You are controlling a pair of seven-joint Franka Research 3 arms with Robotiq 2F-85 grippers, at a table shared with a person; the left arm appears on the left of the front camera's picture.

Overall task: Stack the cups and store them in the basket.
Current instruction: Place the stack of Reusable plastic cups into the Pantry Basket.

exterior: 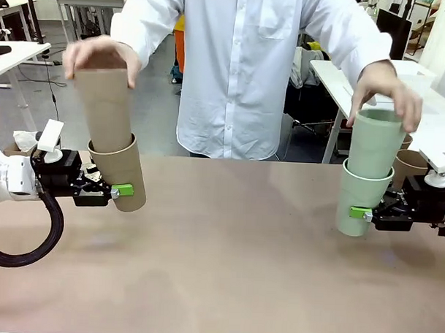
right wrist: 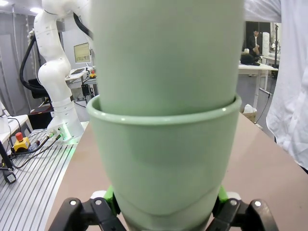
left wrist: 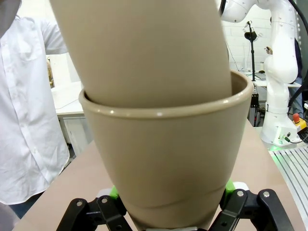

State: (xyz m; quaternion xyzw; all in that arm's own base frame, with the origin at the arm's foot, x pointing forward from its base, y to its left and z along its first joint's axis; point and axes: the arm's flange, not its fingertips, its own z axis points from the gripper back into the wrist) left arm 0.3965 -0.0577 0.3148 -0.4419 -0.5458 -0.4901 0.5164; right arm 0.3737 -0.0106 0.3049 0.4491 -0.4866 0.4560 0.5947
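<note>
Front view: left tool (exterior: 123, 191) clamped on lower brown cup (exterior: 126, 170), which tilts a bit and is held clear above the surface (exterior: 234, 262). Upper brown cup (exterior: 104, 104) sits partway inside it, right above the tool, with person's one hand (exterior: 102, 56) gripping its top. Right tool (exterior: 358, 212) clamped on lower green cup (exterior: 356, 204). Upper green cup (exterior: 375, 142) is nested partway in it, person's other hand (exterior: 390, 88) on its rim. Third brown cup (exterior: 409, 167) stands just behind the right tool, partly hidden by the green pair.

Left wrist view: left tool (left wrist: 171, 214) jaws pressed on both sides of the lower brown cup (left wrist: 168, 159), near its base. Upper brown cup (left wrist: 144, 48) leans inside, blocking most of what lies beyond. White shirt (left wrist: 29, 120) off to one side.

Right wrist view: right tool (right wrist: 163, 214) jaws tight on the lower green cup (right wrist: 163, 159), near its base. Upper green cup (right wrist: 166, 53) straight above, nested in it. White shirt (right wrist: 293, 96) at the edge.
</note>
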